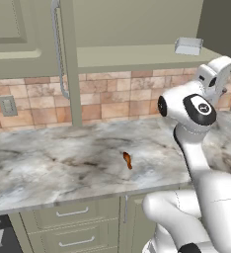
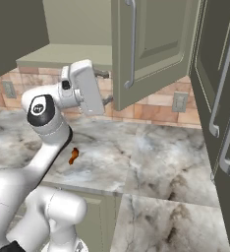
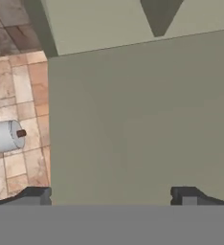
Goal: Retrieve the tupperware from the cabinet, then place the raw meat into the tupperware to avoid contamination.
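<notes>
The cabinet (image 1: 137, 29) stands open at 12 o'clock in the left base view, its door (image 2: 151, 44) swung out toward 1 o'clock in the right base view. Its green shelf carries the tupperware (image 1: 188, 46), lying at 2 o'clock near the shelf's front edge; I cannot tell whether anything is in it. Below runs the marble worktop (image 1: 48, 163) with a brick backsplash behind it. The arm rises toward the shelf, and the end effector (image 2: 105, 86) sits just under the shelf edge, below the tupperware, jaws spread wide and holding nothing; in the hand view its fingertips (image 3: 35, 194) stand far apart before the door's face. The meat (image 1: 128, 159) lies alone on the worktop, near centre, well apart from the tupperware.
</notes>
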Controlling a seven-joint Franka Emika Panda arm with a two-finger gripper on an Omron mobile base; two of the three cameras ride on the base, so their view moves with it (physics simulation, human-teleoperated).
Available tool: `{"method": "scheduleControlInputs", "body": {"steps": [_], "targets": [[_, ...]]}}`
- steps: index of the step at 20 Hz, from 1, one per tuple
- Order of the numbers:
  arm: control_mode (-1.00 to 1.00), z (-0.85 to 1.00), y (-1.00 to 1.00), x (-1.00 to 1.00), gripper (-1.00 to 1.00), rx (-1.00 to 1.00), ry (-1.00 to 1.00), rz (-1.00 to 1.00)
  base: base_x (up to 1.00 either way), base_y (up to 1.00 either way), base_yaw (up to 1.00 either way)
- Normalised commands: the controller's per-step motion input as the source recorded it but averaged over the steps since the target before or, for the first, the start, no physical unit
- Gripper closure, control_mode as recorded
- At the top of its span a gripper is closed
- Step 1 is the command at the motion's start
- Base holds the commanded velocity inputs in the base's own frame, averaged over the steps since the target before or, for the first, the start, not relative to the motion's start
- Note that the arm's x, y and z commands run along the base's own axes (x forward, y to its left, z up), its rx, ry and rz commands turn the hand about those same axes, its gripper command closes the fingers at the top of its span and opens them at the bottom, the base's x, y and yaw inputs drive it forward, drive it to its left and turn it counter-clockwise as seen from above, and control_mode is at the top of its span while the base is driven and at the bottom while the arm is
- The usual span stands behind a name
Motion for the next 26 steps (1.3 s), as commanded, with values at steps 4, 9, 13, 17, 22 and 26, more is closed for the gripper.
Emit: {"method": "scheduleControlInputs", "body": {"steps": [4, 9, 13, 17, 22, 26], "targets": [[-1.0, -0.08, -0.15, 0.51, -1.0, -0.02, 0.02, -0.1, 0.0, 0.0, 0.0], [-1.0, -0.12, -0.62, 0.13, -1.0, 0.01, 0.01, -0.02, 0.0, 0.0, 0.0], [-1.0, -0.01, -0.7, 0.03, -1.0, 0.02, 0.0, -0.04, 0.0, 0.0, 0.0], [-1.0, 0.0, -0.55, 0.15, -1.0, 0.0, 0.0, -0.07, 0.0, 0.0, 0.0], [-1.0, -0.01, -0.5, 0.24, -1.0, 0.0, 0.0, -0.11, 0.0, 0.0, 0.0], [-1.0, -0.11, -0.68, 0.21, -1.0, 0.01, 0.0, -0.08, 0.0, 0.0, 0.0]]}}
